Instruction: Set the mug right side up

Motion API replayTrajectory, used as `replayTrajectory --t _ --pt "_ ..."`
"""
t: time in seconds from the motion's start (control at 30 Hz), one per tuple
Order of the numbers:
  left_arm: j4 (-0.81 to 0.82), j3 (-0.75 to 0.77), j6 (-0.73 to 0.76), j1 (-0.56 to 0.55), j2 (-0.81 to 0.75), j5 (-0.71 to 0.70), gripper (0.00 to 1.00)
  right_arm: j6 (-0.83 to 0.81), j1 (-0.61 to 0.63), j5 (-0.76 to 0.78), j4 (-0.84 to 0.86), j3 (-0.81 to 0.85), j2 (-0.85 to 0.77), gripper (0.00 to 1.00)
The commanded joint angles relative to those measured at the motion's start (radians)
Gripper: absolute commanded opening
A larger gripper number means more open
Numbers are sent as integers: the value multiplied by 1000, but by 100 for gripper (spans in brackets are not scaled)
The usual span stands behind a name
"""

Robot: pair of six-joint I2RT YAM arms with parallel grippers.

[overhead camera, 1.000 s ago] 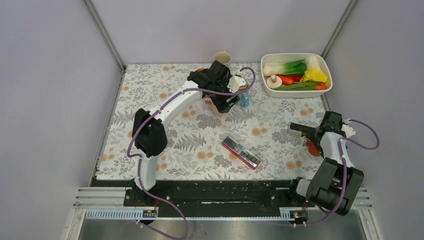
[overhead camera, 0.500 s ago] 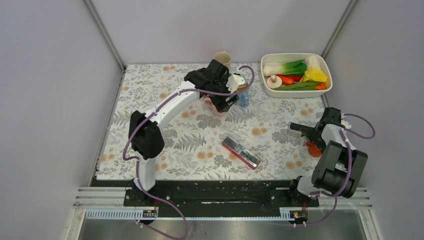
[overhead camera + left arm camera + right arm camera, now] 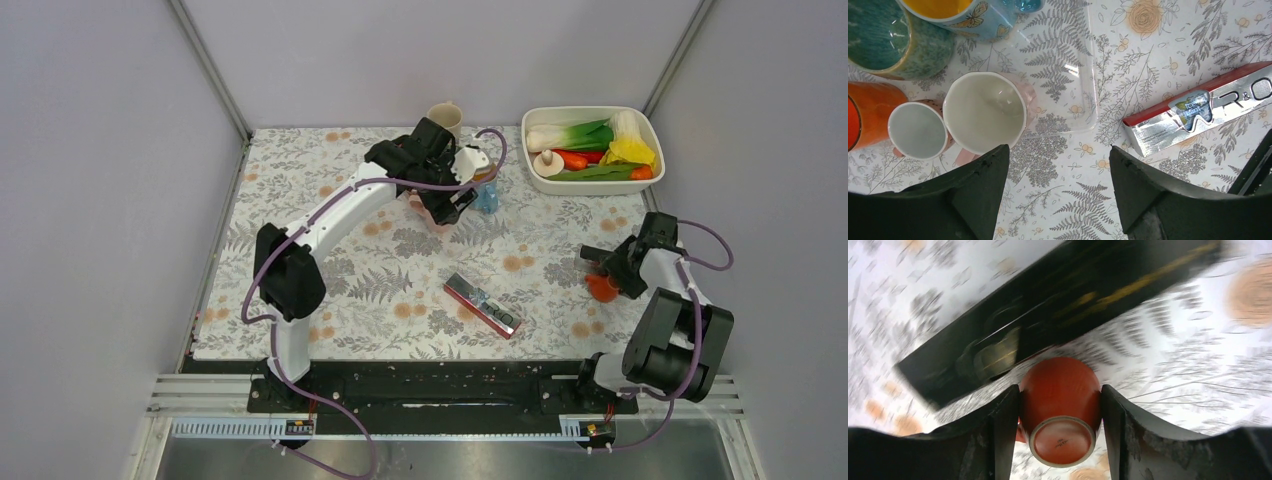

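My right gripper (image 3: 1060, 412) is shut on an orange-red mug (image 3: 1060, 405), its two fingers pressed on the mug's sides. The mug's base faces the wrist camera. In the top view the mug (image 3: 601, 287) is held at the table's right side by the right gripper (image 3: 612, 276). My left gripper (image 3: 1058, 190) is open and empty above the floral cloth, near a group of upright cups: a cream-and-pink mug (image 3: 984, 112), a small pink cup (image 3: 918, 131), an orange cup (image 3: 868, 112), a teal cup (image 3: 883, 40). In the top view the left gripper (image 3: 445, 200) is at the back centre.
A red-and-silver toothpaste box (image 3: 484, 305) lies mid-table and shows in the left wrist view (image 3: 1203, 107). A white tub of toy vegetables (image 3: 592, 148) stands back right. A beige mug (image 3: 445, 117) stands at the back edge. A clear tray (image 3: 1058, 65) lies by the cups.
My right arm has swung the orange-red mug left and slightly up, rotating the wrist; the view is motion-blurred. The left arm has shifted slightly.
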Motion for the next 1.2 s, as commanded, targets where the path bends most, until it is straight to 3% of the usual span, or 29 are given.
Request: replayTrajectory --t 0.0,0.23,0.33,0.77,1.17 --pt "45 -3 -86 3 -61 76 76 -32 118 -232 -37 8 -6 16" --pt "356 -203 -485 1 -145 268 75 24 257 -359 -19 58 -25 7" --pt "454 -257 -585 -10 -133 320 75 36 285 -360 -18 73 -31 6" --pt "719 -409 -879 -81 -31 407 75 122 352 -404 58 48 -23 6" --pt "1021 -466 -1015 -145 91 464 74 222 362 -442 92 81 -5 6"
